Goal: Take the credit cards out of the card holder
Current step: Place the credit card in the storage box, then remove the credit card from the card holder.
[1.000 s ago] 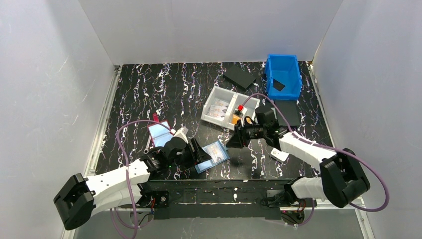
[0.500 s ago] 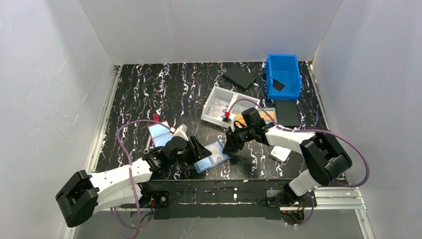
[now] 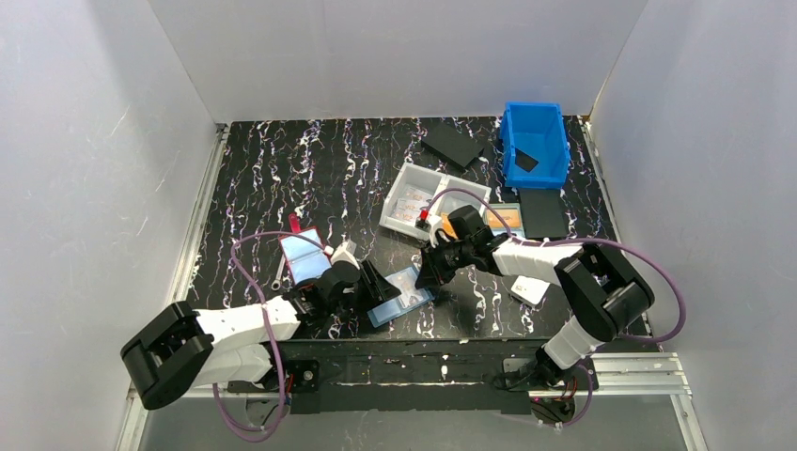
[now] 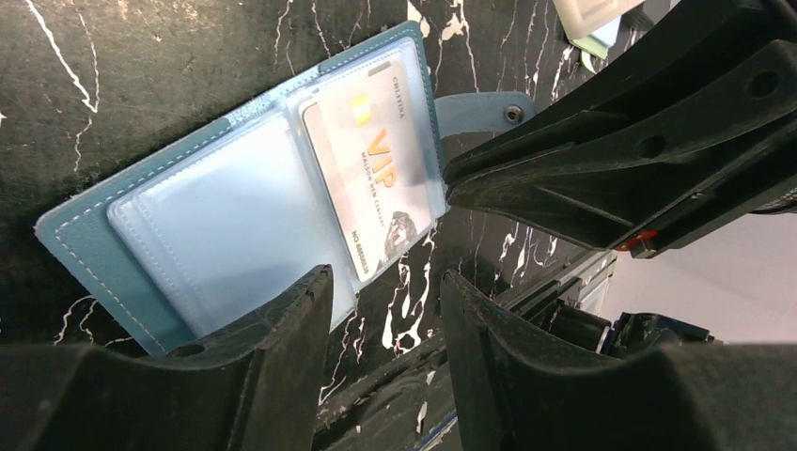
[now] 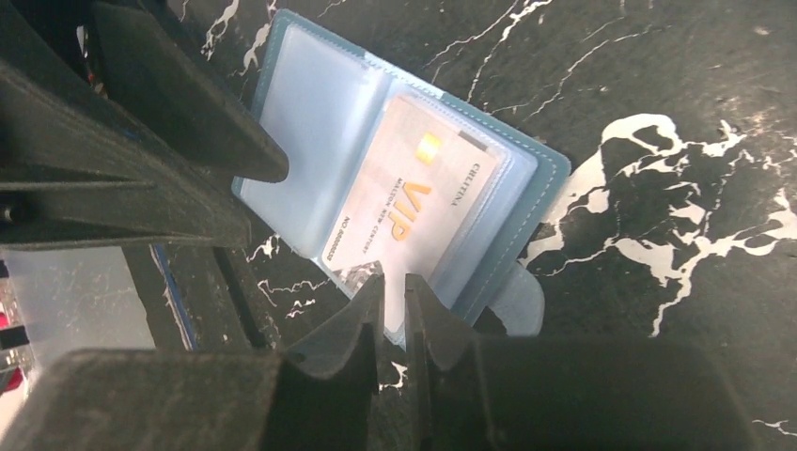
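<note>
The card holder point(image 3: 399, 297) lies open and flat near the table's front edge, light blue with clear pockets and a small tab point(image 4: 479, 111). One of the credit cards point(image 4: 381, 178), pale with gold "VIP" print, sits in the tab-side pocket with its end sticking out; the other pocket point(image 4: 226, 225) looks empty. My left gripper point(image 4: 385, 282) is open, one finger point(image 4: 273, 329) lying over the empty panel's corner. My right gripper point(image 5: 393, 287) comes from the tab side, jaws closed to a thin slit on the card's point(image 5: 414, 202) protruding end. In the top view the right gripper point(image 3: 428, 274) meets the left gripper point(image 3: 373, 282) over the holder.
A red-edged holder point(image 3: 303, 256) lies left of my left gripper. Behind are a white divided tray point(image 3: 406, 183), a teal holder with an orange card point(image 3: 504, 218), a blue bin point(image 3: 534, 141) and black flat pieces point(image 3: 453, 143). A small white item point(image 3: 528, 289) lies at front right.
My right gripper has moved left and down to the holder's tab side and narrowed its jaws. The left gripper has edged forward over the holder and closed a little.
</note>
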{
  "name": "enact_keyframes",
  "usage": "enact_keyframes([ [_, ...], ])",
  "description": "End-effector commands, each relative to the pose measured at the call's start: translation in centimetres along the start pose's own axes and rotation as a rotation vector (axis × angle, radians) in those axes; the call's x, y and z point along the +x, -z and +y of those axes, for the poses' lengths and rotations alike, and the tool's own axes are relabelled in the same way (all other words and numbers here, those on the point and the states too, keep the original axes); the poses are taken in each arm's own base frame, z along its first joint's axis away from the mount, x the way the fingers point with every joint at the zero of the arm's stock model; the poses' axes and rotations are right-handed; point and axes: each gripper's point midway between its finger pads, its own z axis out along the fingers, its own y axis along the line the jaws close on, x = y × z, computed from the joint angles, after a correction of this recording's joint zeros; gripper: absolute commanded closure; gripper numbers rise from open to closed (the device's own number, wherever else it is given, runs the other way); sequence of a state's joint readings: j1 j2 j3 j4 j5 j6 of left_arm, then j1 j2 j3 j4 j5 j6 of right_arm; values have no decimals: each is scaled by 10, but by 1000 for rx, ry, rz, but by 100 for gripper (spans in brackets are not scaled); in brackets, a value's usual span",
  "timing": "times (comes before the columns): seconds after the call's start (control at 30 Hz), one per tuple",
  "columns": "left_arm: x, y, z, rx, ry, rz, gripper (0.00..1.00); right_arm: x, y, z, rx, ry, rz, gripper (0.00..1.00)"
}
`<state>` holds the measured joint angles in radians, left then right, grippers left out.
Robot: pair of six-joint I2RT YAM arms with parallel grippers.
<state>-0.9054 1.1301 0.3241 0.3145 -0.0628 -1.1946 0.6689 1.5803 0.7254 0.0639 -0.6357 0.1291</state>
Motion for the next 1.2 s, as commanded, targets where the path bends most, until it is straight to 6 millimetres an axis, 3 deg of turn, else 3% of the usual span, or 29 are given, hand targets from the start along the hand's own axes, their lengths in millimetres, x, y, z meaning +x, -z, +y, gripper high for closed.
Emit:
enact_keyframes([
  [0.0,-7,-5,-2,20,5,-46,56,-13,-6,-9,38,-37,-40,79],
  [0.27,-4,-15,1,20,11,-43,58,-9,-10,-18,43,-104,-27,79],
  [0.6,1,-24,18,-36,31,-39,56,0,-13,-27,54,-148,-5,79],
  [1.17,1,-25,38,-71,73,-71,61,12,-23,-13,-48,-226,50,81],
])
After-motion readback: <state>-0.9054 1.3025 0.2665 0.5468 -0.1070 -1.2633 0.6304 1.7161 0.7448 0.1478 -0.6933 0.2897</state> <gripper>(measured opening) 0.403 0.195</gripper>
